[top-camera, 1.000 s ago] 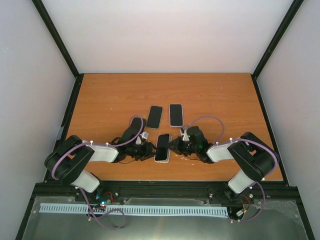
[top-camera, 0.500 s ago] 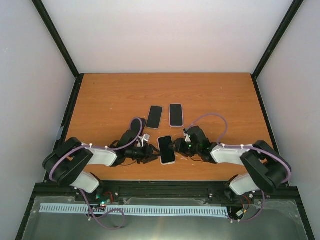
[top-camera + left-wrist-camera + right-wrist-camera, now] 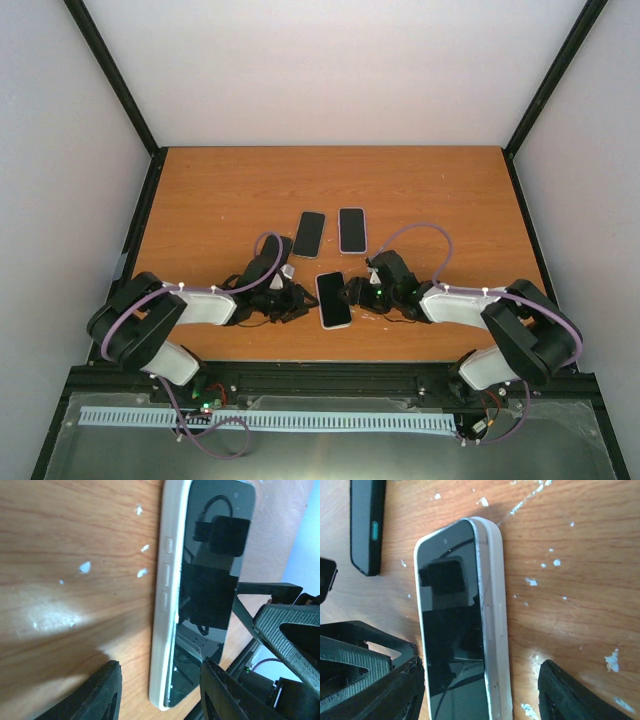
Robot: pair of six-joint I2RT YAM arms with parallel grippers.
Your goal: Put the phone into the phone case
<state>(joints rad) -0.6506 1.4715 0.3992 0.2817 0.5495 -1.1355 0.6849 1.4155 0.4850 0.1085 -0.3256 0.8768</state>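
A phone (image 3: 334, 299) with a dark screen lies face up on the table between both grippers. It sits only partly inside a white phone case (image 3: 161, 630), whose side with button bumps shows in both wrist views (image 3: 496, 625). My left gripper (image 3: 303, 301) is open at the phone's left side. One of its fingers (image 3: 102, 692) stands clear of the case edge. My right gripper (image 3: 353, 293) is open at the phone's right side, its fingers (image 3: 572, 695) apart from the case. The phone's screen (image 3: 450, 630) is between both pairs of jaws.
Behind the grippers lie a black phone (image 3: 310, 233) and a white-edged phone (image 3: 352, 230). The black one shows at the top left of the right wrist view (image 3: 367, 525). The wooden table (image 3: 200, 200) is bounded by black frame posts and white walls.
My right gripper has opened and let go of the partly cased phone, which now lies slightly turned. The right arm has stretched lower. The left gripper barely moved.
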